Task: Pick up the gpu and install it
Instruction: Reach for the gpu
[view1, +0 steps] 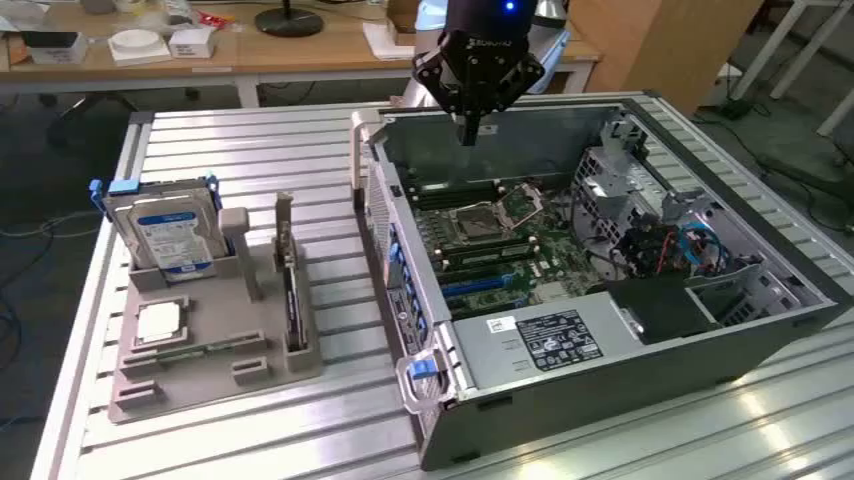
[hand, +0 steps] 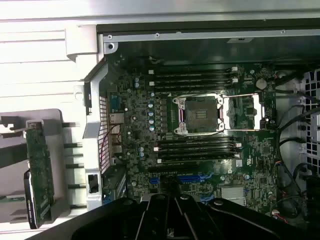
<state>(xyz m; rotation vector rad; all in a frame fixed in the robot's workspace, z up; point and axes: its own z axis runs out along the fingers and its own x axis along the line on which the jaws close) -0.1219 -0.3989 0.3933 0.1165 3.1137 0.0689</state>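
Arm: one. Its gripper (view1: 470, 136) hangs above the far end of the open computer case (view1: 601, 400), tips pointing down into it. The jaws are pressed together and pinch nothing. In the wrist view the gripper (hand: 172, 210) looks straight down on the motherboard (hand: 200, 165).

Computer case: one, lying on its side on the slatted metal desk (view1: 267, 150) with the side panel off. The motherboard (view1: 501, 245) shows one processor socket (hand: 200, 114), empty, with its metal frame swung open. Two banks of memory slots flank the socket, one on each side.

Holder: one grey holder (view1: 200, 385) sits on the desk on the exterior view's left, well apart from the gripper and just beside the case. It carries four parts:
- one gpu (view1: 292, 295), standing on edge in the slot nearest the case, its silver bracket uppermost. In the wrist view the gpu (hand: 40, 170) shows beside the case wall.
- one hard drive (view1: 167, 238) with a blue-white label, upright.
- one processor chip (view1: 160, 320), lying flat.
- one small memory stick (view1: 200, 350), standing on its long edge in a slot.

The gpu is untouched in the holder.
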